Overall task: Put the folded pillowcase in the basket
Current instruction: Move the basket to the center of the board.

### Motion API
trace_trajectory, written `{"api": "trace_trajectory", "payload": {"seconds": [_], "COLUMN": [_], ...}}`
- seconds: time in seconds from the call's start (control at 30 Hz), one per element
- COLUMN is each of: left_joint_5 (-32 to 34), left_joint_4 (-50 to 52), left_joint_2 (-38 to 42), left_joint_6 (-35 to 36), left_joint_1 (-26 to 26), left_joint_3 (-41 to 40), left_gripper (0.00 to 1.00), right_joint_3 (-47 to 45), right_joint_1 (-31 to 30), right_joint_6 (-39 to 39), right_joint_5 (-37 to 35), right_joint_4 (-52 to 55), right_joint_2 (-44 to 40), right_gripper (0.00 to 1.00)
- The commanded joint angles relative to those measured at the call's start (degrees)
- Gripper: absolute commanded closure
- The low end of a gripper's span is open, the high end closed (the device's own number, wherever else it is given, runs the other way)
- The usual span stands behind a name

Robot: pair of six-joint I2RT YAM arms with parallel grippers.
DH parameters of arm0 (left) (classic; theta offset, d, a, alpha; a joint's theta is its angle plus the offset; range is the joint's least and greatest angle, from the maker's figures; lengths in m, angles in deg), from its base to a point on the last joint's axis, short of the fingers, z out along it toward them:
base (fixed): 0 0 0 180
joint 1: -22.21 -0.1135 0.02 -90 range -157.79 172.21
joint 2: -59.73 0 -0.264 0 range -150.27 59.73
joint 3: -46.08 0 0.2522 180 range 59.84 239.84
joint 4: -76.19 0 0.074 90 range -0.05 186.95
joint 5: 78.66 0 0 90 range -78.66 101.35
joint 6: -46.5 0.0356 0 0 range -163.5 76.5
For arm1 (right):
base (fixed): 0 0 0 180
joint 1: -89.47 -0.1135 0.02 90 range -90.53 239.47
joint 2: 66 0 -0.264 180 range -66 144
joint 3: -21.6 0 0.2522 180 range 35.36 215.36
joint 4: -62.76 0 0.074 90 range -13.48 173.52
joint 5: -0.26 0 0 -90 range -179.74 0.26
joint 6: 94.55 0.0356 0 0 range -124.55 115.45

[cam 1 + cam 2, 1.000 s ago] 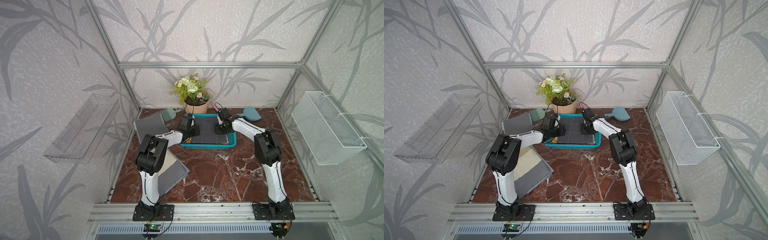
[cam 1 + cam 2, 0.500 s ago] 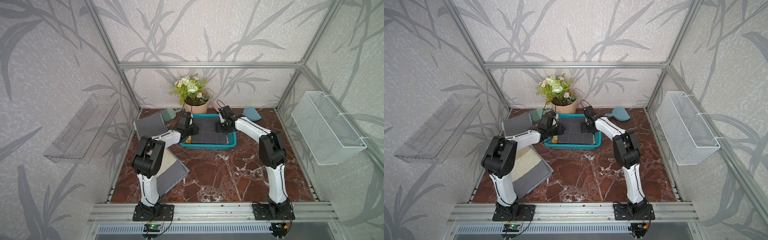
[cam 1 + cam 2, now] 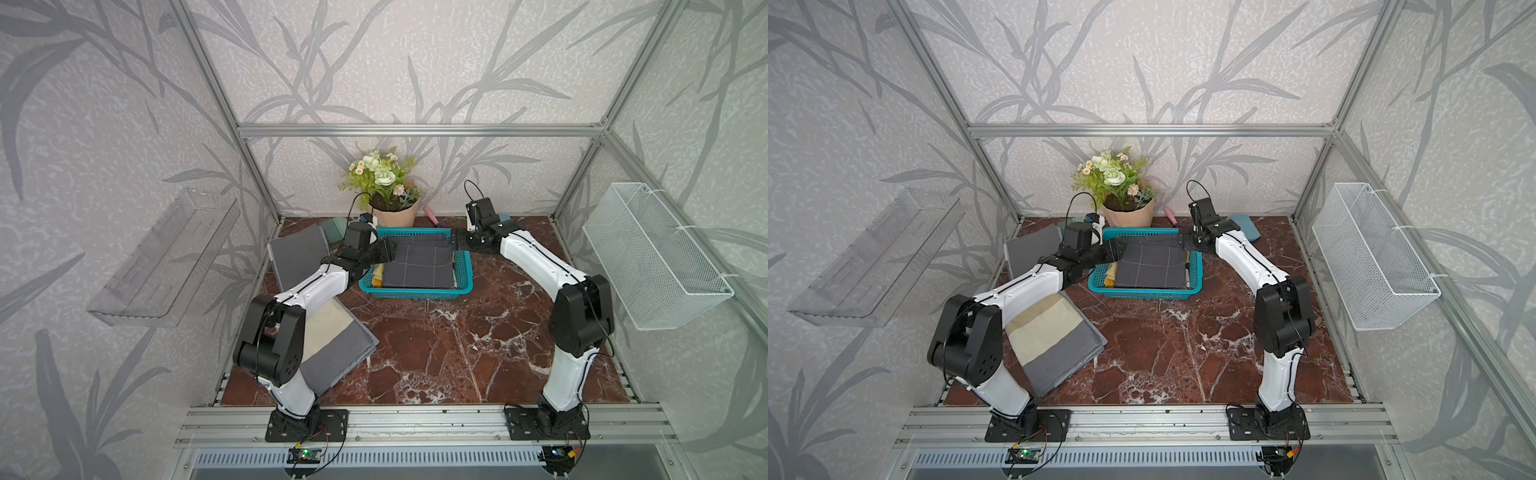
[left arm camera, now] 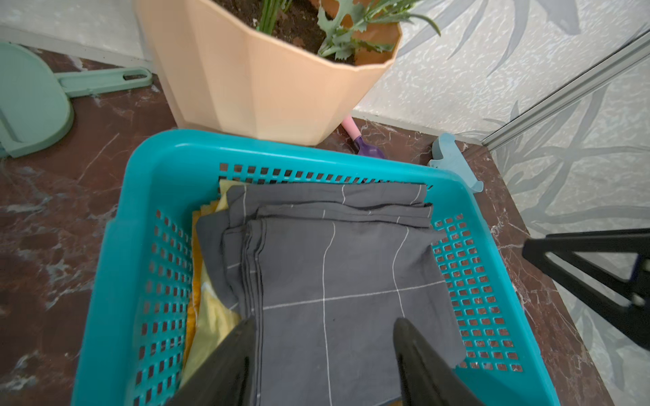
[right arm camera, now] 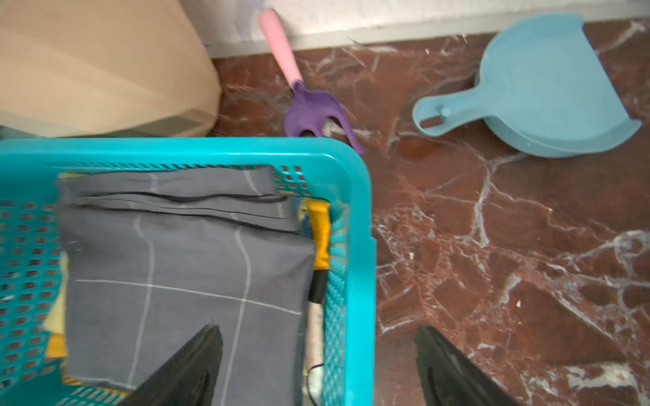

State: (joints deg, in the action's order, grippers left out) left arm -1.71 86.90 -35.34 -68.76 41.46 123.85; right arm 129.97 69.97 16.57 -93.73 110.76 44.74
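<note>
Top views first: the basket (image 3: 415,293) (image 3: 1142,293) sits a bit above the middle of the frame on the marble table (image 3: 457,353), right in front of the flower pot (image 3: 392,216). The folded pillowcase (image 3: 417,266) (image 3: 1150,266), dark grey with thin white grid lines, lies flat inside it. The left fingers (image 3: 384,253) (image 3: 1115,251) hang over the basket's left edge and the right fingers (image 3: 455,241) (image 3: 1183,241) over its upper right corner. A couple of grey folded cloths (image 3: 332,345) lie at the lower left.

Left wrist view: the left fingers (image 4: 232,365) are spread apart with nothing pinched between them, just above the pillowcase (image 4: 334,281). It fills most of the basket (image 4: 281,151), with some yellow fabric (image 4: 211,316) peeking out beside it.

Right wrist view is a bit blurry, but the right fingers (image 5: 197,365) are clearly wide apart and holding nothing. One is over the pillowcase (image 5: 176,274), the other is outside the basket rim (image 5: 358,246), above the table. A blue dustpan (image 5: 548,88) and a purple-and-pink tool (image 5: 309,112) lie past the basket.
</note>
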Motion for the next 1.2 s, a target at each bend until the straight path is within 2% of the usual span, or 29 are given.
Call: {"api": "trace_trajectory", "payload": {"seconds": [0.0, 0.13, 0.2, 0.37, 0.53, 0.67, 1.03, 1.13, 1.17], "left_joint_5": [0.9, 1.1, 1.2, 1.4, 1.6, 1.8, 4.8, 5.2, 5.4], "left_joint_4": [-0.2, -0.6, -0.6, -0.3, 0.0, 0.2, 2.6, 3.0, 3.0], "left_joint_2": [2.9, 4.2, 4.4, 4.7, 5.0, 5.5, 8.0, 9.0, 9.2], "left_joint_6": [-0.1, -0.4, -0.5, -0.5, -0.4, -0.2, 0.4, 0.5, 0.5], "left_joint_1": [-0.3, -0.3, -0.3, -0.3, -0.3, -0.3, -0.4, -0.4, -0.4], "left_joint_3": [-3.7, -7.0, -7.8, -8.3, -8.5, -9.1, -10.0, -10.2, -10.3], "left_gripper": [0.36, 0.35, 0.35, 0.35, 0.35, 0.35, 0.34, 0.34, 0.34], "right_joint_3": [-1.0, -1.1, -1.2, -2.0, -3.7, -5.3, -9.8, -10.4, -10.5], "right_joint_1": [0.9, 1.0, 1.0, 1.1, 1.9, 3.3, 10.1, 11.8, 12.4], "right_joint_6": [-0.6, -0.6, -0.3, 0.3, 0.5, 0.6, 0.9, 1.0, 1.0], "right_joint_5": [0.5, 1.1, 1.4, 2.0, 1.7, 1.7, 1.5, 1.5, 1.6], "right_joint_4": [2.9, 2.7, 2.4, 1.9, 1.4, 1.2, 1.3, 1.3, 1.2], "right_joint_2": [2.8, 4.5, 5.3, 5.8, 4.9, 3.9, 1.9, 1.6, 1.4], "right_gripper": [0.13, 0.20, 0.26, 0.55, 0.73, 0.96, 0.99, 0.95, 0.90]}}
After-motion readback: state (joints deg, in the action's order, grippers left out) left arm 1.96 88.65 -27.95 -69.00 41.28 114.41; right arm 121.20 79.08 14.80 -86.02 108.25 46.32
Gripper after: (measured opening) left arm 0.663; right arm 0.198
